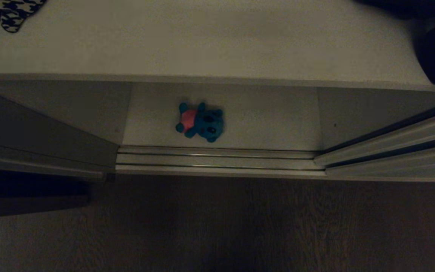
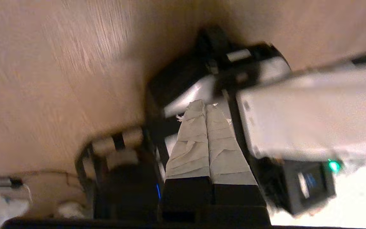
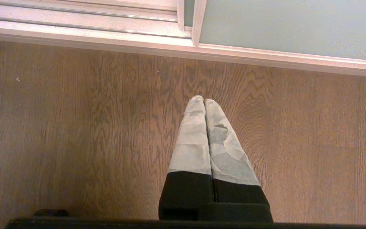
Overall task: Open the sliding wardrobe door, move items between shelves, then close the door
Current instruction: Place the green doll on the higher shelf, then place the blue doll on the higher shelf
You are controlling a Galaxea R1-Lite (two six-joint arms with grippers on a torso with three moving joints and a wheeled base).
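Teal plush against off-white board: the one toy I can see, the teal-blue animal (image 1: 201, 121) with its pink-red belly, lies on the lower shelf (image 1: 270, 117) just behind the silvery floor track (image 1: 217, 160), under the front edge of the upper shelf (image 1: 202, 41). Neither arm shows from the robot's head, so the toy's bearing from either tool is a judgement. The left tool (image 2: 206, 106) has its taped fingers (image 2: 192, 140) pressed together with nothing between them, and it points at the robot's own base and wooden floor rather than into the wardrobe; the toy lies somewhere well off its line and is not in its wrist view at all. The right tool (image 3: 203, 100), also pressed together and empty, hangs over the wood floor (image 3: 75, 127), with the track and the sliding wardrobe door (image 3: 291, 25) beyond its tips. The toy lies on its back, long axis running across the opening, parallel to the track, head toward the robot's right and belly end to the left. I'd guess either arm must swing forward and over the track to reach it. The green frog is nowhere in view. A houndstooth cloth (image 1: 11, 13) sits at the far left of the upper shelf.
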